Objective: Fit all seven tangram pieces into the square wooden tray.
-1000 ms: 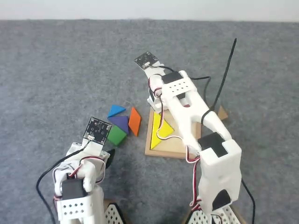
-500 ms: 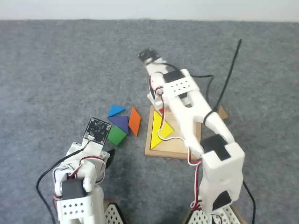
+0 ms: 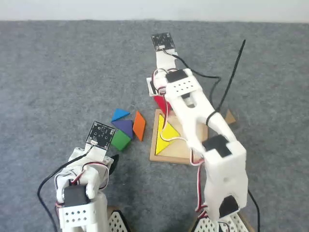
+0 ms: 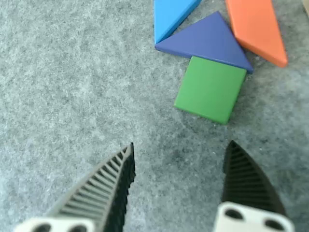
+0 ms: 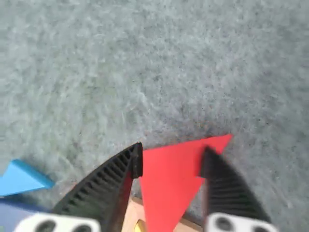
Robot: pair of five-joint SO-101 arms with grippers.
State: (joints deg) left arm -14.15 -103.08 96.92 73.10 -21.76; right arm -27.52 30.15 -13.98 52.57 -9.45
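Right jaws: opening over the red triangular piece (image 5: 170, 182), not clenched on it. In the high view the red triangular piece (image 3: 160, 102) sits under the right arm (image 3: 193, 116), at the far edge of the square wooden tray (image 3: 175, 152). Whether it touches the grey felt surface (image 3: 58, 72) cannot be confirmed, though it appears slightly raised.

Tray contents: one yellow triangular piece (image 3: 164, 135), lying flat in the tray's left half.

Left jaws: released and holding nothing, positioned low over the grey felt surface (image 4: 63, 87), near the green square piece (image 4: 210, 90) but apart from it.

Loose pieces, clustered to the left of the tray: green square piece (image 3: 120, 140), purple triangular piece (image 3: 124, 126), blue triangular piece (image 3: 119, 114) and orange parallelogram piece (image 3: 139, 125). The purple triangular piece (image 4: 207, 41) touches the green square's edge; the blue triangular piece (image 4: 171, 13) and the orange parallelogram piece (image 4: 255, 29) flank it.
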